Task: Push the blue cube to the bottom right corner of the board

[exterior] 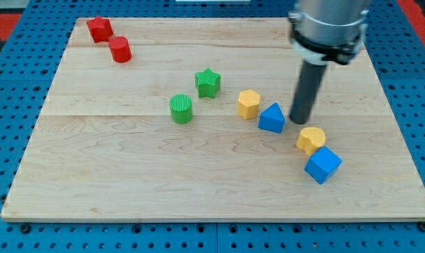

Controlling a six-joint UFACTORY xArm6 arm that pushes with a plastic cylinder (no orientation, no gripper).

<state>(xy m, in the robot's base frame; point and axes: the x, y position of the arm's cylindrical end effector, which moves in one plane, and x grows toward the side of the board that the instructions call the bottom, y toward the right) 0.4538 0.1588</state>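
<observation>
No claw on this rig, so no open or closed state to report; our tip [300, 119] sits just right of the blue plastic triangular block [272, 118]. Blue plastic cube [323, 165] lies lower right on the wooden board [128, 176], touching the yellow rounded block [310, 140]. We'd swing around the yellow block, get up-left of the cube, then push diagonally toward the corner.
</observation>
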